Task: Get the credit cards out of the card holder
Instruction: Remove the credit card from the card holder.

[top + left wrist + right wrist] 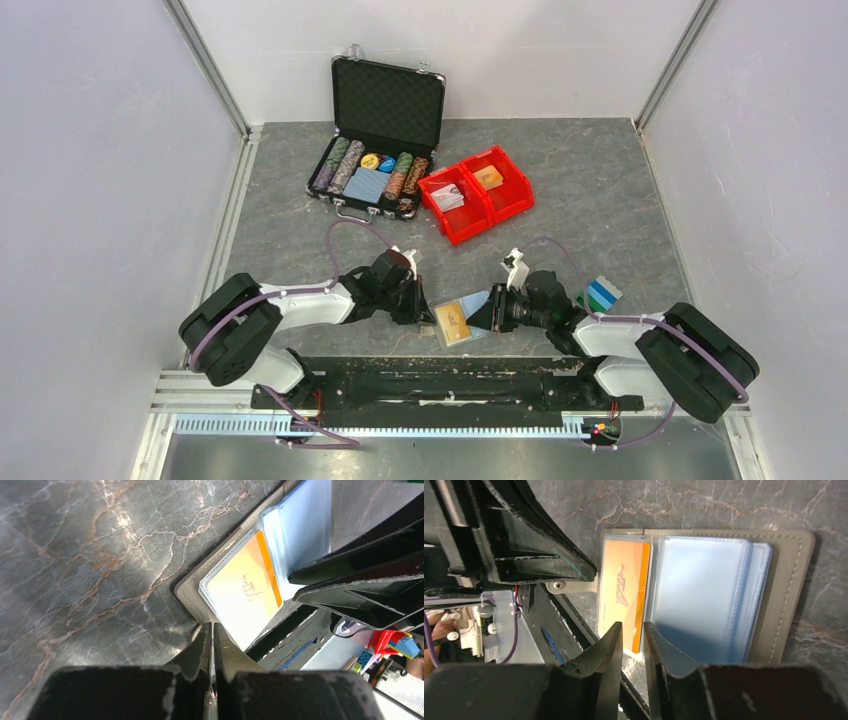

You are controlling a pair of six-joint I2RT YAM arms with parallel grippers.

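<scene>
The card holder (480, 300) lies open on the table between my two grippers, grey outside (791, 580) with light blue sleeves (699, 590). An orange-yellow credit card (624, 585) sits in its near sleeve and also shows in the left wrist view (242, 590). My left gripper (211, 627) is shut at the holder's grey edge (192, 592), with nothing between the fingers. My right gripper (632, 627) is slightly open, its tips on either side of the orange card's near corner. Blue and teal credit cards (600, 293) lie on the table beside my right arm.
A black poker-chip case (385, 140) stands open at the back. Red bins (477, 193) with small packs sit to its right. The black base rail (440, 385) runs just in front of the holder. White walls enclose the grey table on three sides.
</scene>
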